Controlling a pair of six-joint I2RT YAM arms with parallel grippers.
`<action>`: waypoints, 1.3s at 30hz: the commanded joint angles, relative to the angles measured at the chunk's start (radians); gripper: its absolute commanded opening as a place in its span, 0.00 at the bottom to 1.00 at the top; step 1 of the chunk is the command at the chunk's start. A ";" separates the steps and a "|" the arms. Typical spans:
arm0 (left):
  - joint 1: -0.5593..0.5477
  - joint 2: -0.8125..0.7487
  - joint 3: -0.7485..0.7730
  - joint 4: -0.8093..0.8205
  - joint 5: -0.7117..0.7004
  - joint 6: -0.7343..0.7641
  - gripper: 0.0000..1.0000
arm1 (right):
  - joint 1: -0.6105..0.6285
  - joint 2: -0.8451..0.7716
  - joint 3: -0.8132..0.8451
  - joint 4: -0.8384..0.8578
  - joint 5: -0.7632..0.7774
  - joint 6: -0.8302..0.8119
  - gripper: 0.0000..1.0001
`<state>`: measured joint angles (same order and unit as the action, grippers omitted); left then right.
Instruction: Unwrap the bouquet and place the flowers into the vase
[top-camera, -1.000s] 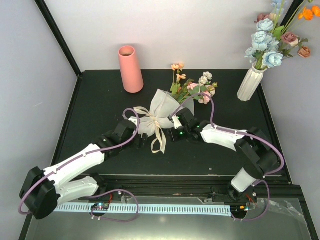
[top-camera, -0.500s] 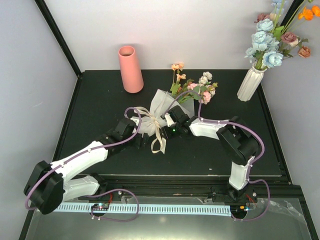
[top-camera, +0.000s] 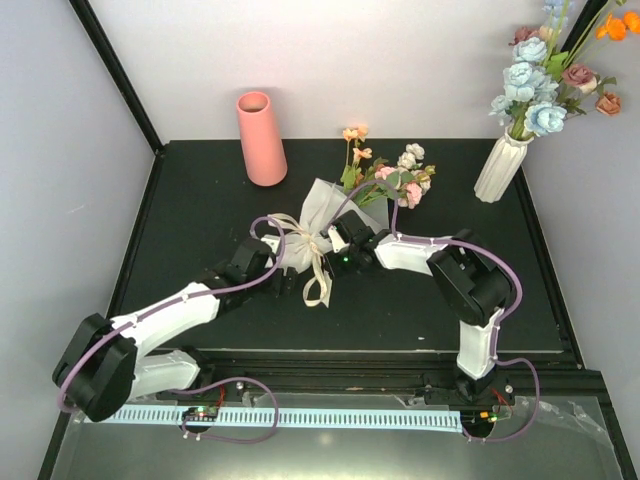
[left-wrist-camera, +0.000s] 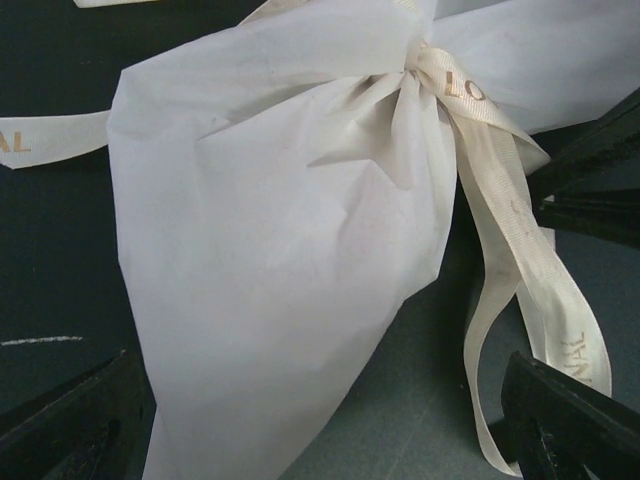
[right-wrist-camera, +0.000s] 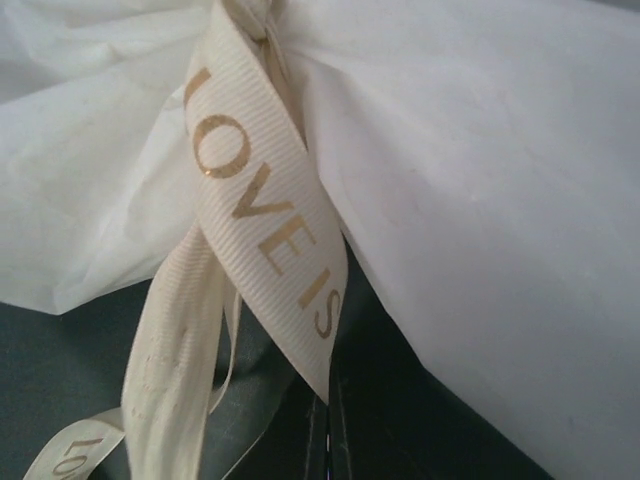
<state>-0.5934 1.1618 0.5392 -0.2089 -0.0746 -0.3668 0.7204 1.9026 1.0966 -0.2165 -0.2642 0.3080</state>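
Right gripper (right-wrist-camera: 325, 440): jaws pressed together on the tail of the cream grosgrain ribbon (right-wrist-camera: 265, 230) with gold lettering; the tail's tip vanishes into the seam between the fingers, so I read this as a pinch. A second ago this arm was already beside the knot with its jaws part open; since then it has shifted slightly, come down a little and closed.

Left gripper (left-wrist-camera: 320, 420): spread as wide as it goes, one finger on either side of the narrow stem end of the bouquet (top-camera: 325, 215). Whether a finger touches the cream-white translucent paper (left-wrist-camera: 280, 250), cannot tell. This arm has crept slightly nearer.

Bouquet: lying flat mid-table, not shifted, bow still tied, paper still closed around the stems. The pink, peach and cream artificial flowers (top-camera: 395, 180) stick out of its far-right end.

Salmon-pink matte cylinder vase (top-camera: 261, 138): upright, far-left of the bouquet, well apart. White ribbed narrow-necked vase (top-camera: 498, 168) with blue blooms: far-right of the bouquet, well apart.

Judgement: the closing marks the start of untying. Next would be a pull on the tail away from the knot. Risk: the unpinned bouquet drags along
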 joint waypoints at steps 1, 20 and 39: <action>0.007 0.039 0.018 0.077 -0.026 0.036 0.99 | 0.006 -0.074 -0.027 -0.032 -0.004 -0.016 0.02; 0.006 0.309 0.023 0.400 0.134 0.026 0.65 | 0.006 -0.235 -0.046 -0.136 -0.034 -0.011 0.01; 0.005 0.273 -0.010 0.373 0.045 0.020 0.06 | 0.007 -0.376 0.072 -0.351 0.111 -0.081 0.02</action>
<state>-0.5903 1.4517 0.5274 0.1497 0.0246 -0.3401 0.7204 1.5909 1.1229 -0.4992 -0.2020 0.2554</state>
